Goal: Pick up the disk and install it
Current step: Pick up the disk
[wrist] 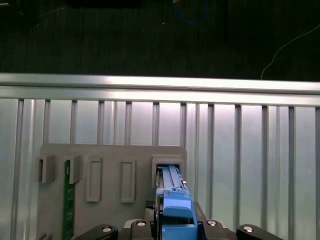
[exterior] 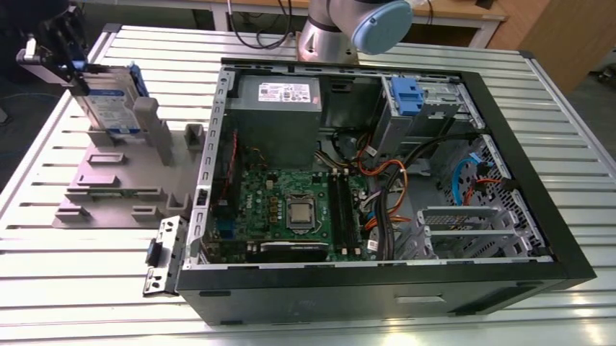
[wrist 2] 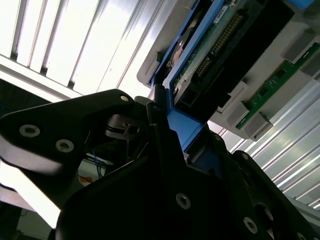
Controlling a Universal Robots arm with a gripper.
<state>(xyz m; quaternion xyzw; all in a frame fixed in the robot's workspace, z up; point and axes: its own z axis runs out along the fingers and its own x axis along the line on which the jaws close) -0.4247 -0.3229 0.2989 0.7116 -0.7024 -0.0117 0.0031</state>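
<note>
Off at the exterior view's left, well apart from the open computer case (exterior: 385,292), with the gripper (exterior: 72,68) clamped on the top end of the disk (exterior: 108,108), upright in the grey holder (exterior: 106,173), pull straight up rather than sideways. Going by the second wrist view, check for the fingers (wrist 2: 162,135) pinching the blue side rail (wrist 2: 184,125) squarely before trusting the lift. Judging from the first wrist view, centre over the slot (wrist: 167,162) housing the disk's lower end, to avoid binding against its walls.
</note>
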